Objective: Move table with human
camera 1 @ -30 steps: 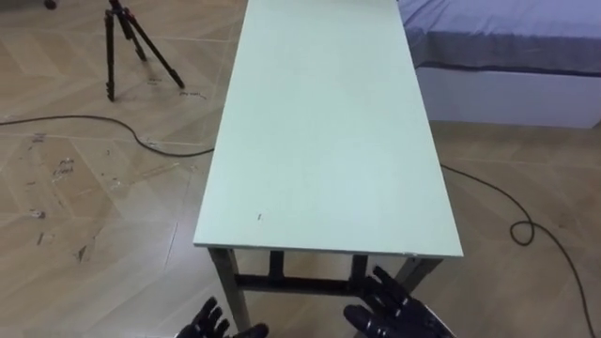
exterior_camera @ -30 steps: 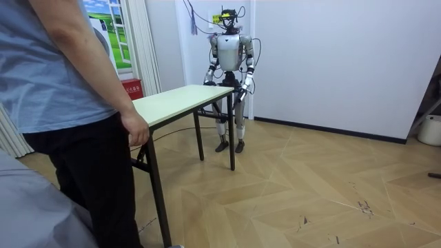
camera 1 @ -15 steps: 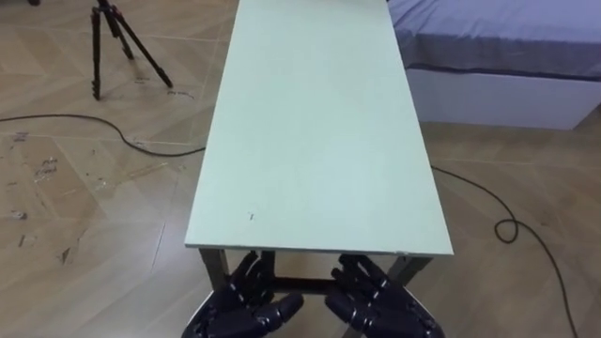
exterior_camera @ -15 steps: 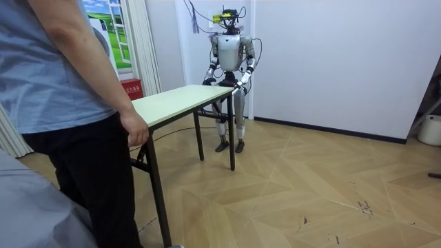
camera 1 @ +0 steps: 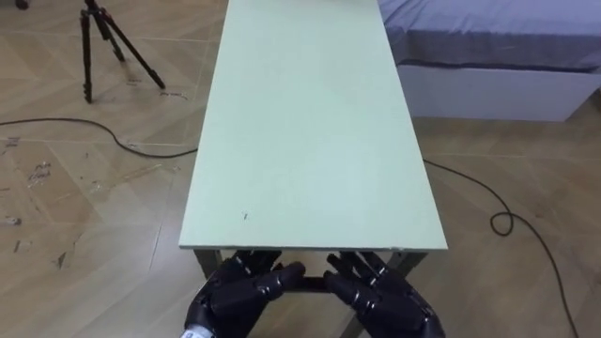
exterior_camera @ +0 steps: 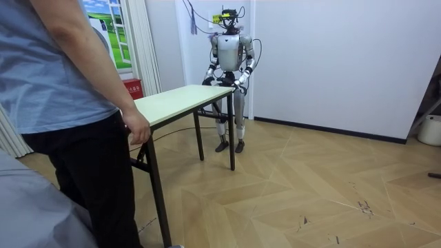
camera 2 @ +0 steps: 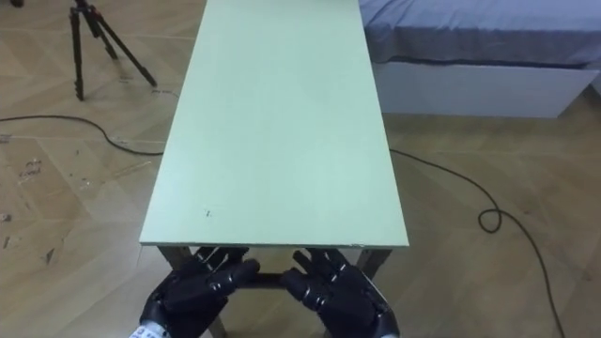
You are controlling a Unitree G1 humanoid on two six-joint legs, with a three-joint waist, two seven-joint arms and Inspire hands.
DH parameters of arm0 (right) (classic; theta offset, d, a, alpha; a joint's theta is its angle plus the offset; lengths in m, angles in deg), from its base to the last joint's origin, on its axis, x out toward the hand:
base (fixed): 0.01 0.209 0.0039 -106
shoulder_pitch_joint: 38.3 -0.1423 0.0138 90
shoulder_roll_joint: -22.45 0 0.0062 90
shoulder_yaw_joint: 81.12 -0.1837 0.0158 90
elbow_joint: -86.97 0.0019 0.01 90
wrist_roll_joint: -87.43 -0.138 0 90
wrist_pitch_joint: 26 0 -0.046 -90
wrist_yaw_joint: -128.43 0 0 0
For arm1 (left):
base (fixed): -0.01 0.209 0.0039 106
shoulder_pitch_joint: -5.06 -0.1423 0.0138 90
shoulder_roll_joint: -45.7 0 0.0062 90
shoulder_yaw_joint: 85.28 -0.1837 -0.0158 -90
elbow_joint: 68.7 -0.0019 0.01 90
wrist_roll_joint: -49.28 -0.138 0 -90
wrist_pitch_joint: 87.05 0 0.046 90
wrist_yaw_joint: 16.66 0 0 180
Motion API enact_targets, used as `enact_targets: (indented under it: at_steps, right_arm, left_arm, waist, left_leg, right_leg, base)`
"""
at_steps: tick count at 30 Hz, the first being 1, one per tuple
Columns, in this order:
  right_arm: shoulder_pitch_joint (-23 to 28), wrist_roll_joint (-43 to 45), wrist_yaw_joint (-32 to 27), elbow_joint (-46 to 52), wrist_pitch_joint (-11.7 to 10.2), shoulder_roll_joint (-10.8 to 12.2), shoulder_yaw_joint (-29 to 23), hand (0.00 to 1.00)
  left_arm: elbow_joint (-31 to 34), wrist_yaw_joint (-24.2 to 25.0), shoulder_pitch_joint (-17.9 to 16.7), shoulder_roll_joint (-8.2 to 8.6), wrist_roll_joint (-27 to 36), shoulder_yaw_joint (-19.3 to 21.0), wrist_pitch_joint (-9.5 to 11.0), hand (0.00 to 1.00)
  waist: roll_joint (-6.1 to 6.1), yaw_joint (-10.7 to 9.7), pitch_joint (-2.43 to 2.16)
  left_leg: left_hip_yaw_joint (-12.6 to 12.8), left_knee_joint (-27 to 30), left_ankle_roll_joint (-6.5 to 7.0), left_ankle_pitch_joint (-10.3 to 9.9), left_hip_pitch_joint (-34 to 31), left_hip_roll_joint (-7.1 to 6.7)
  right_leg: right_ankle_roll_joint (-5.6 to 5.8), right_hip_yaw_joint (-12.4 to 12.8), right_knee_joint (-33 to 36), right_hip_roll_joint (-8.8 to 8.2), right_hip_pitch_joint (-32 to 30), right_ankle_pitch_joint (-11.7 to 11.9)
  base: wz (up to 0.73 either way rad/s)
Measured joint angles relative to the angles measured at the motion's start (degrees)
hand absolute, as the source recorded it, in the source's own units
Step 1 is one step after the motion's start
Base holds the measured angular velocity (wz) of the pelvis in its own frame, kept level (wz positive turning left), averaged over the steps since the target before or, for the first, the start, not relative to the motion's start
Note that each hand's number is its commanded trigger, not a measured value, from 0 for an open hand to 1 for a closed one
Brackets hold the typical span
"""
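Fingers [camera 1: 254, 274] of both robot hands are loosely bent and close together, holding nothing. The left hand [camera 1: 230, 299] and the right hand [camera 1: 390, 300] lie side by side, just apart, below the near short end of the table [camera 1: 310, 131]. Their tips reach up to that edge, above the dark frame bar under the top; whether they touch the underside cannot be told. One table is here, long and pale green on dark legs, running lengthwise away from the robot, its top bare but for a small dark speck near the left hand's side. Two robot hands and one person [exterior_camera: 62, 103] are at it. In the room view the robot stands upright at the far short end, close to a white wall, both forearms brought forward to the table's end. The person stands at the opposite short end, one hand [exterior_camera: 138, 129] down against the corner of the top; its grip cannot be made out. One black tripod [camera 1: 103, 42] stands on the wooden floor off the table's left side. One bed [camera 1: 488, 38] with a grey cover lies along the right.
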Motion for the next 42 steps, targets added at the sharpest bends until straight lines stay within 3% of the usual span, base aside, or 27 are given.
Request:
enact_targets:
  at_steps: [7, 12, 22, 27, 29, 38, 42]
  right_arm:
    - [-0.34, -8.52, -2.75, -0.13, 0.54, -0.55, 0.17, 0.0]
    - [-0.48, -11.74, -5.08, -0.27, 0.93, -1.2, -0.14, 0.0]
    - [-0.94, -22.75, -7.56, -0.27, 1.09, -1.58, -0.09, 0.0]
    - [-1.11, -28.91, -8.34, -0.27, 1.15, -1.35, -0.12, 0.0]
    - [-1.14, -29.39, -8.88, -0.27, 1.16, -1.21, -0.19, 0.0]
    - [-1.4, -29.43, -10.1, -0.13, 3.11, -0.68, -1.84, 0.0]
    - [-1.41, -29.32, -10.82, 0.78, 3.53, -0.47, -2.42, 0.0]
  left_arm:
    - [-4.35, -1.02, 1.55, -0.19, 8.69, 1.78, -0.33, 0.0]
    - [-6.23, -1.39, 2.94, 0.1, 14.22, 1.79, -2.04, 0.0]
    - [-8.95, -3.14, 5.25, 0.39, 16.32, 2.59, -3.78, 0.0]
    - [-8.94, -4.65, 5.25, 1.01, 17.89, 2.59, -4.14, 0.0]
    - [-8.95, -5.19, 5.23, 1.3, 17.95, 2.6, -4.44, 0.0]
    - [-8.94, -5.4, 5.08, 1.58, 17.95, 3.32, -5.39, 0.0]
    - [-8.19, -6.22, 5.07, 3.09, 17.95, 4.55, -5.68, 0.0]
  waist:
    - [0.61, 0.4, 0.37]
    - [1.11, 1.32, 0.19]
    - [1.85, 1.62, 0.0]
    - [2.62, 1.68, -0.41]
    - [2.98, 1.67, -0.58]
    - [3.28, 1.56, -0.56]
    - [3.39, 1.58, -0.54]
  left_leg:
    - [0.21, -0.02, 0.0, 0.0, 0.79, -0.01]
    - [0.5, 0.29, 0.0, 0.0, 1.04, -0.02]
    - [1.14, 0.16, -0.09, -0.05, 2.03, 0.06]
    - [1.21, 0.2, -0.09, -0.04, 2.06, 0.06]
    - [1.21, 0.17, -0.09, -0.04, 2.47, 0.06]
    - [1.14, 0.12, -0.09, -0.04, 3.0, 0.08]
    - [1.06, 0.19, -0.09, -0.04, 2.91, 0.05]
  right_leg:
    - [0.0, 0.07, -0.08, 0.01, 0.55, 0.0]
    - [0.0, 0.85, 0.01, 0.04, 0.76, 0.0]
    - [-0.05, 1.4, 1.11, 0.17, 1.18, -0.01]
    - [-0.07, 1.4, 1.02, 0.19, 1.19, 0.01]
    - [-0.07, 1.33, 0.96, 0.22, 1.45, 0.01]
    - [-0.09, 1.31, 0.94, 0.22, 2.12, -0.01]
    - [-0.08, 1.21, 1.02, 0.13, 2.06, -0.01]
  base:
    - [0.0]
    - [-0.05]
    - [-0.03]
    - [0.0]
    - [0.0]
    - [0.0]
    - [0.0]
